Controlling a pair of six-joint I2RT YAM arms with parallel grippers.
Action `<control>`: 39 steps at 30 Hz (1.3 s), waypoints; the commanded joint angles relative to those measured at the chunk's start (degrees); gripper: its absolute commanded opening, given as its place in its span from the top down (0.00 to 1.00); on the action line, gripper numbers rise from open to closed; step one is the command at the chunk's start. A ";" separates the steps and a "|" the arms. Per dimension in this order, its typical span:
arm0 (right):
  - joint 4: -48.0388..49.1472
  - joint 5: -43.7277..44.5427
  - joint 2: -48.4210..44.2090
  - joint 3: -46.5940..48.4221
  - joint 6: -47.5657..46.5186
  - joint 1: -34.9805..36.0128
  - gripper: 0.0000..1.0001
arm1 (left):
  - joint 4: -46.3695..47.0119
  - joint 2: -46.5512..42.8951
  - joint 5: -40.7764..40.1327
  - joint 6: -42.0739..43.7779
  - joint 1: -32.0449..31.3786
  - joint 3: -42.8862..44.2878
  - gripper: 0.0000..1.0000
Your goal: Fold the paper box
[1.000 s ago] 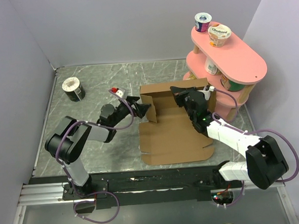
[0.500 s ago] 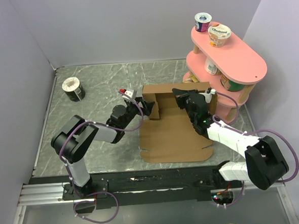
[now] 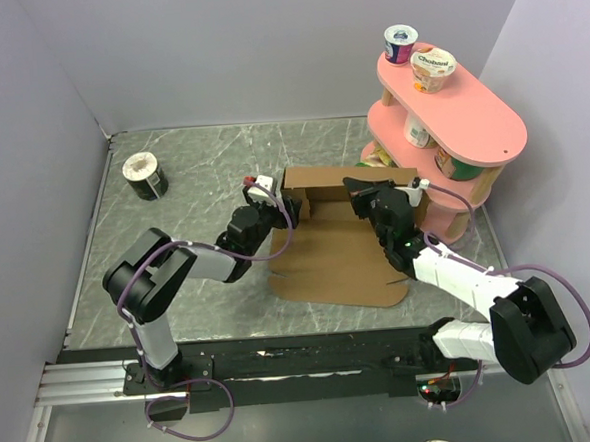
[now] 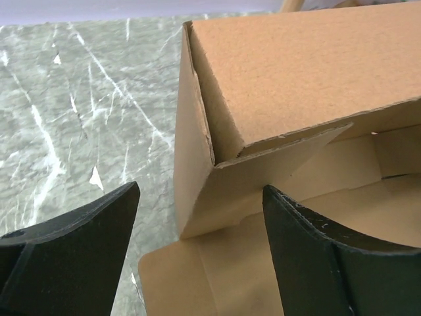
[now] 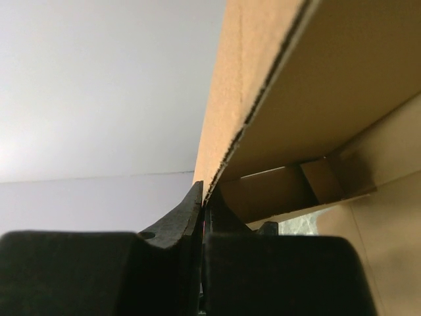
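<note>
Right pincer (image 5: 202, 201) is clamped on the raised back wall of the paper box (image 3: 343, 263), which lies mid-way across the table (image 3: 193, 187). Its partner, the left pincer (image 4: 200, 191), gapes around the left corner flap. Wall-raising step, I'd judge; next, that flap needs tucking inward.

Pink shelf (image 3: 469, 120) hems paper box (image 3: 338, 263) on right; bare table (image 3: 193, 187) to left, tin (image 3: 145, 176) in far corner.

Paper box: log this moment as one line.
paper box: rear wall up, front flat | left jaws: open, astride left rear corner | right jaws: shut on raised panel's edge
</note>
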 commanded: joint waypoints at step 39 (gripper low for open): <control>-4.22 -3.62 -1.91 -1.27 -1.06 0.51 1.00 | 14.25 3.54 1.62 -2.65 0.81 0.21 0.10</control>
